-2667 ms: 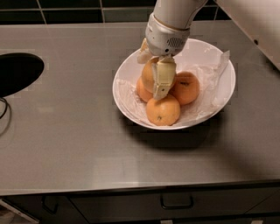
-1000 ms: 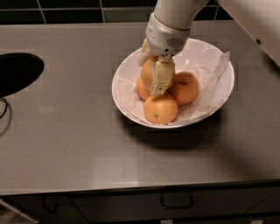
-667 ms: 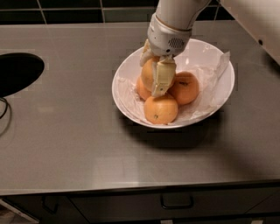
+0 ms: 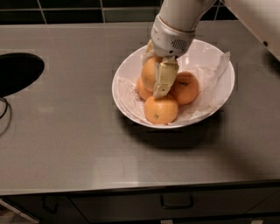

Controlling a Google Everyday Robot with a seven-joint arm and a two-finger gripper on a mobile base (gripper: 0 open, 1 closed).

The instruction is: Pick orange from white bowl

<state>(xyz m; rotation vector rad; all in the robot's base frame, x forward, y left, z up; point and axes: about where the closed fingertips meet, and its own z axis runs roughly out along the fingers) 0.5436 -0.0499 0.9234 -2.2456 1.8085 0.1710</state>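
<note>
At the front edge, a dark drawer handle (image 4: 177, 202) sits below the grey steel counter (image 4: 65, 144). Farther in, right of centre, the white bowl (image 4: 120, 94) rests on the counter, with a crinkled translucent liner sheet (image 4: 215, 72) spilling over its right rim.

Nearest in the bowl lies a small deep-orange fruit (image 4: 161, 109). Two more lie just behind it, one to the right (image 4: 185, 87) and one to the left (image 4: 141, 90), the left one partly hidden.

Above these, the gripper (image 4: 153, 79) reaches down into the bowl. Its claw is closing around the orange (image 4: 149, 72). One cream finger (image 4: 165, 78) lies across the near-right face, and the other shows only at the far upper left. The jaws stand wider apart than the fruit. The orange is the biggest and palest one, yellowish and round, resting among the others near the bowl's middle.

A dark round opening (image 4: 17, 72) is cut into the counter at far left. The white arm (image 4: 183, 13) rises toward the dark tiled wall (image 4: 70, 13) behind.
</note>
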